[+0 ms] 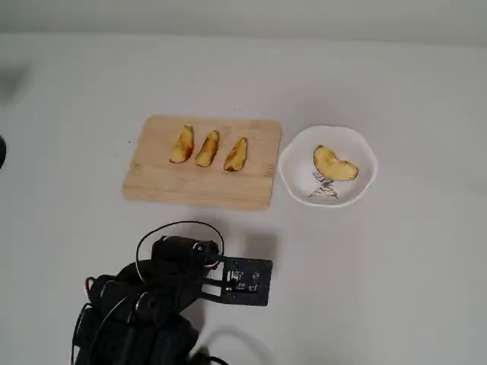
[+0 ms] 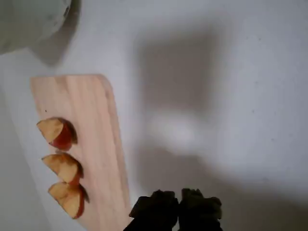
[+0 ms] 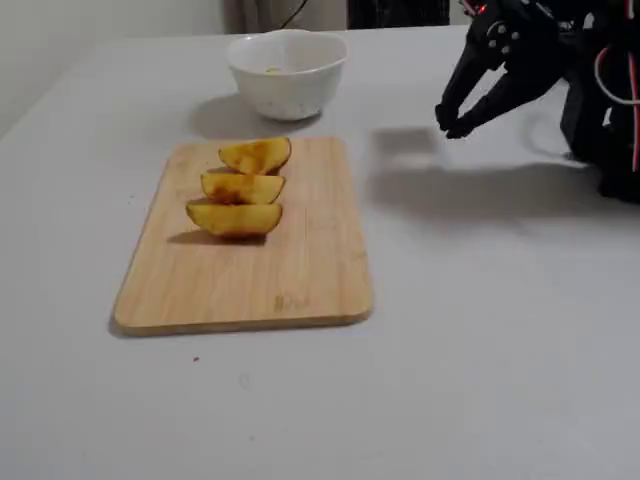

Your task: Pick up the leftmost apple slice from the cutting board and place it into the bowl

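The broad, round apple slice (image 1: 333, 164) lies inside the white bowl (image 1: 293, 152), right of the cutting board (image 1: 198, 190) in the overhead view. From the fixed view only a yellow sliver of it shows over the bowl's (image 3: 288, 90) rim. Three narrower slices (image 1: 208, 148) stay in a row on the board (image 3: 290, 270). My gripper (image 3: 450, 122) hangs shut and empty above the bare table, pulled back from board and bowl. In the wrist view its fingertips (image 2: 166, 209) touch at the bottom edge, beside the board (image 2: 96, 125).
The arm's body and cables (image 1: 152, 304) fill the lower left of the overhead view. The table around board and bowl is plain white. A blurred bowl (image 2: 29, 19) sits in the wrist view's top left corner.
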